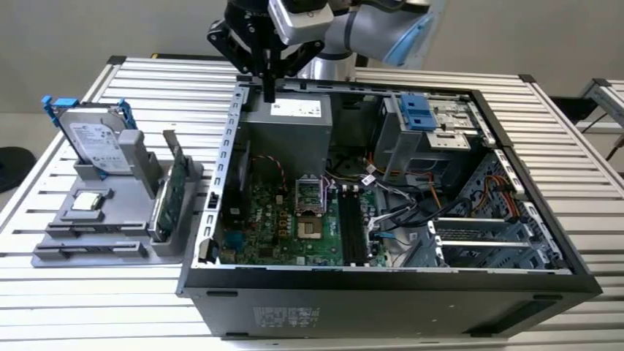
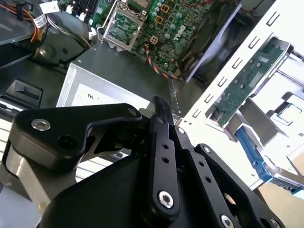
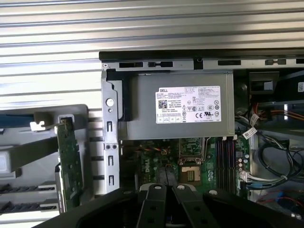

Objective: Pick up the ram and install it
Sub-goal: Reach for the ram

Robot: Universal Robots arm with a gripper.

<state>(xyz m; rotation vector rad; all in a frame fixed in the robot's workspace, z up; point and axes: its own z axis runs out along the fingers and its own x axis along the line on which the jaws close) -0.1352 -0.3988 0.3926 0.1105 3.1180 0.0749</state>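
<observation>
The claw (image 1: 265, 73) hangs at the upper middle of the exterior view, over the back edge of the open computer case (image 1: 390, 307), just above the grey power supply (image 1: 288, 124). Its fingers are drawn close together into a thin dark strip that points straight down. I judge this strip to be the closed fingertips themselves, with no ram held. In the first wrist view the two finger bars meet at the lower middle of the frame (image 3: 166, 187) with almost no gap between them, which fits a claw closed on nothing.

The key relation is where the memory slots (image 1: 349, 223) lie from the empty claw. In the exterior view they sit below and to the right of the claw, deeper in the case, past the power supply and just right of the processor socket (image 1: 307, 219). The slots run lengthwise from upper to lower in that frame, flat on the board. In the first wrist view the slots (image 3: 225, 159) lie right of the claw, beneath the power supply's (image 3: 180, 104) label.

At the frame's left, the green expansion card (image 1: 168, 194) and hard drive (image 1: 96, 139) stand in their fixture on the slatted counter (image 1: 156, 73), well apart from the claw.
</observation>
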